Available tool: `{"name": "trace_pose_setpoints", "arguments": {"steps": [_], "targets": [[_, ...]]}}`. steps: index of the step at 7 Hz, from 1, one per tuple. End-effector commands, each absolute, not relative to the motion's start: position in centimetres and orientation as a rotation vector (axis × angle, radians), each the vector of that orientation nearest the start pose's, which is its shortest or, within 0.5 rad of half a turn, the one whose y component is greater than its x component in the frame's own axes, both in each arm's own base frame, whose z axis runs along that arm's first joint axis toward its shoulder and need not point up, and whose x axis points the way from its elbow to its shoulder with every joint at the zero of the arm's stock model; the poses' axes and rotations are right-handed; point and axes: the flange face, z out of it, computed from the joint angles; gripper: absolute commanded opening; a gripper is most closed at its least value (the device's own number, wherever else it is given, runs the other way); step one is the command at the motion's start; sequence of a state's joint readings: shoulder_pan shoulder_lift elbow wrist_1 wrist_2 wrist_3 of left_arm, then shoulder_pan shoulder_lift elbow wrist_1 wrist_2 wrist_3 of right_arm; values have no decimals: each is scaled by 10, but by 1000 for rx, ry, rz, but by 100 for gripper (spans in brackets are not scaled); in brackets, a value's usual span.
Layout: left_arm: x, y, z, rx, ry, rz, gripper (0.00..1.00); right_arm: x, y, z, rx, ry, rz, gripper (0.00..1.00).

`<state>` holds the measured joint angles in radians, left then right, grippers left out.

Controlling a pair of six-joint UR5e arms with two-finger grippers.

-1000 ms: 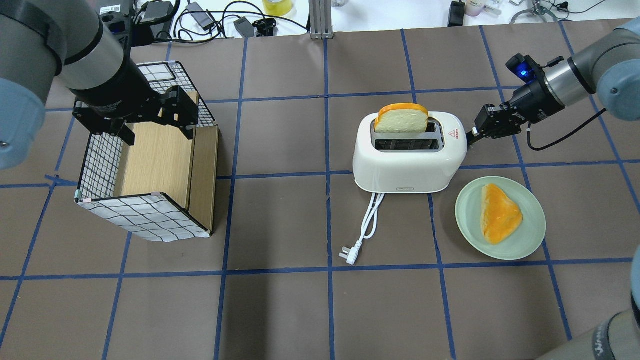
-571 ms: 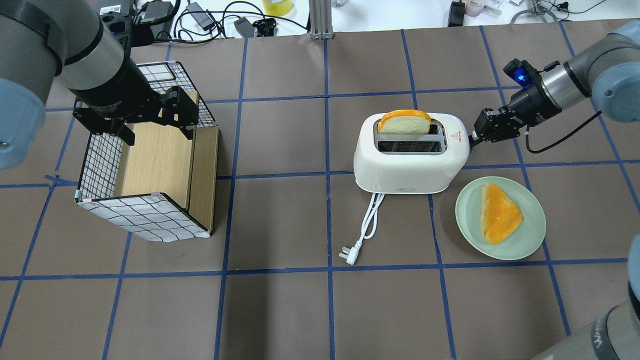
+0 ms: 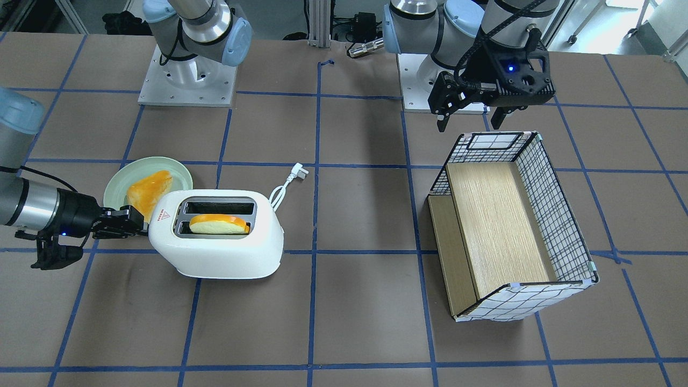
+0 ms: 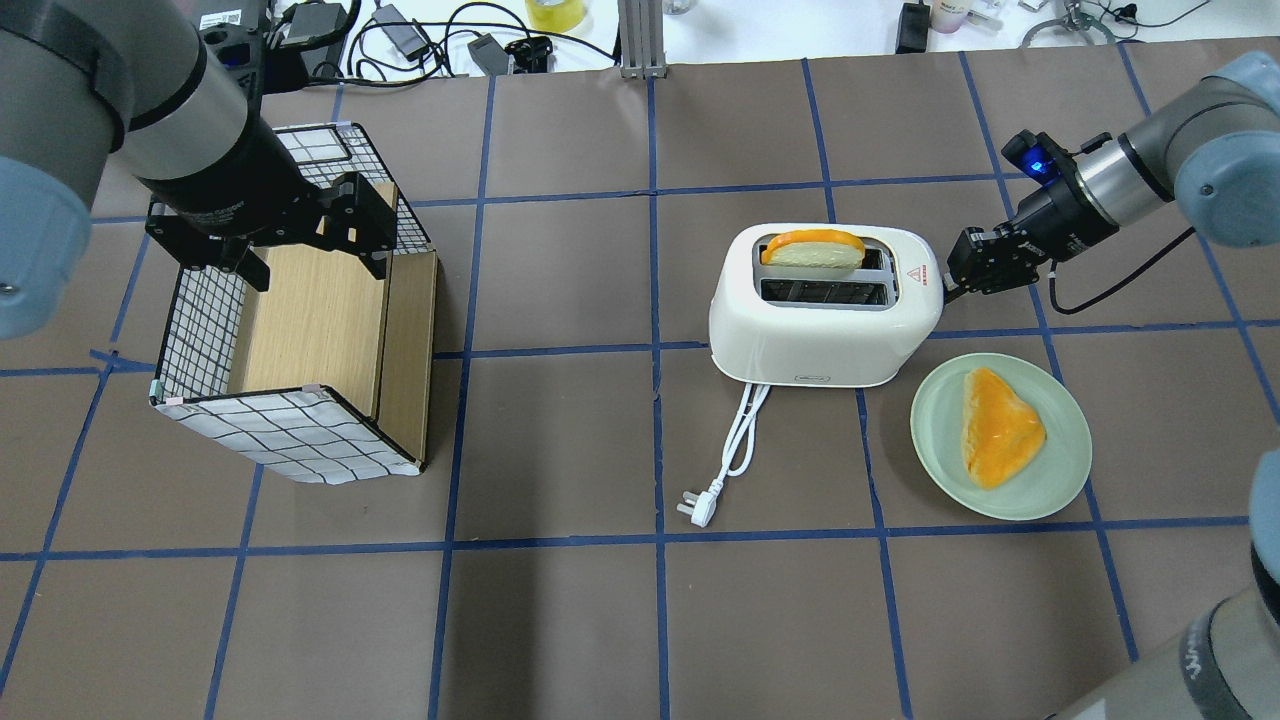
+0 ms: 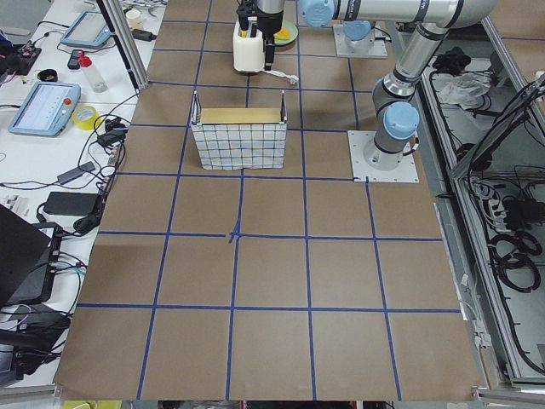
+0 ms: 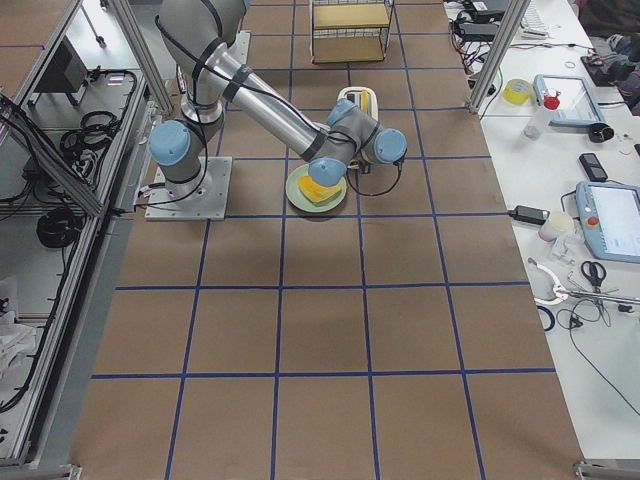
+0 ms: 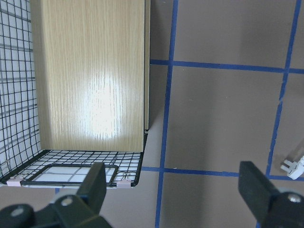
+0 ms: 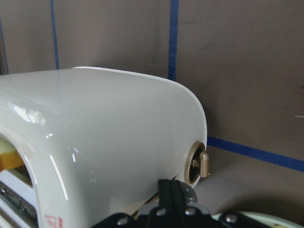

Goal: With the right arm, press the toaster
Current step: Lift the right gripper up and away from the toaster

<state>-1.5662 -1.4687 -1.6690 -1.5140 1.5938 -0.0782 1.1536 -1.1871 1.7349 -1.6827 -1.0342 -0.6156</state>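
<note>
One toaster [image 4: 820,330] stands mid-counter [image 4: 560,620], a slice [image 4: 812,248] low in its far slot. The right tool [image 4: 947,292], clenched, touches its end wall. A plate [image 4: 1062,470] with bread sits just beside. The left tool [image 4: 310,252] hangs released over the box [image 4: 290,440]

1. A white toaster [image 4: 820,335] stands mid-table, with a bread slice [image 4: 812,249] low in its far slot.
2. The right gripper [image 4: 946,292], fingers together, meets the toaster's right end.
3. A green plate [image 4: 935,445] lies near the toaster.
</note>
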Motion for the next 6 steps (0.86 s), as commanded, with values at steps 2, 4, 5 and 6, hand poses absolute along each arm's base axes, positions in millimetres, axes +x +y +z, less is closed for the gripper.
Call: {"name": "trace_pose_setpoints", "arguments": {"steps": [2,4,5,6], "targets": [[-129,-455,493,-130,3117,-95,100,-56,-578,251,-27,2501,139,0],[-129,-455,494,-130,3117,-97,100,-61,-571,326,107,2641,97,1],[-129,-455,494,-130,3117,-97,100,-58,-562,349,117,2670,94,2],[-129,-455,494,-130,3117,-97,100,-57,-552,374,142,2710,75,4]]}}
